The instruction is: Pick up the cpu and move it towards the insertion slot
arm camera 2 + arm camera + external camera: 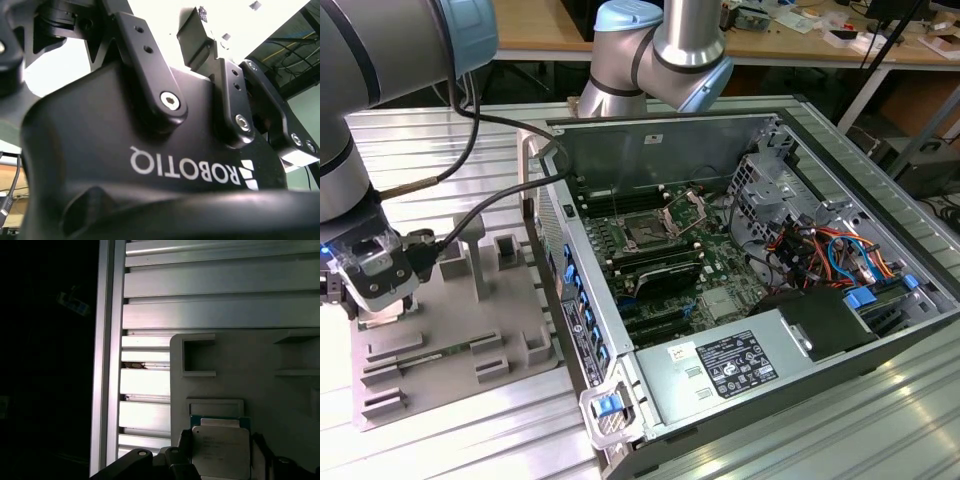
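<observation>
We see a silvery-white cpu (220, 452) rimmed green, a plain grey tray (290, 405), a ribbed silver surface (200, 315).

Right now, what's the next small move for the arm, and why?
Probably a short straight lift, provided the cpu is gripped. In the first wrist view it lies close over the tray; in the exterior view the gripper is down at the tray, with the slot inside the case toward that view's right. Rising first should clear the tray's blocks and the case wall.
</observation>
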Robot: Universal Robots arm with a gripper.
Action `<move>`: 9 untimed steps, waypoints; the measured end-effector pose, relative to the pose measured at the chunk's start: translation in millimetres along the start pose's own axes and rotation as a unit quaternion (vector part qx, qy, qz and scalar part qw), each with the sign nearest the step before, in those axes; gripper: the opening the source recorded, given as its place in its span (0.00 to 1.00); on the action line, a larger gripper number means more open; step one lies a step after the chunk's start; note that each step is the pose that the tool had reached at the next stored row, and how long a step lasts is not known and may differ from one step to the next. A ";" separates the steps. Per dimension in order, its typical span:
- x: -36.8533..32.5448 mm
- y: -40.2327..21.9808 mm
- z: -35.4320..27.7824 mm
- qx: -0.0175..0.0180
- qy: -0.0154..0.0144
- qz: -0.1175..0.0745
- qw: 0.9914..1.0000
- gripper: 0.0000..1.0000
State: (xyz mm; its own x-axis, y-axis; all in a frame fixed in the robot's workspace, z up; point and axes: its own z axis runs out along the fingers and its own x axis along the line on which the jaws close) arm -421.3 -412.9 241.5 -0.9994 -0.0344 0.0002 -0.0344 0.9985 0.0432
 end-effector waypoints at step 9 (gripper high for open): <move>0.0 0.3 -8.1 -0.001 0.000 0.000 1.000 0.55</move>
State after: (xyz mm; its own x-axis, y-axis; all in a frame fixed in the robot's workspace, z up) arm -421.3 -413.0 249.6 -0.9994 -0.0343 0.0002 -0.0343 0.9984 0.0442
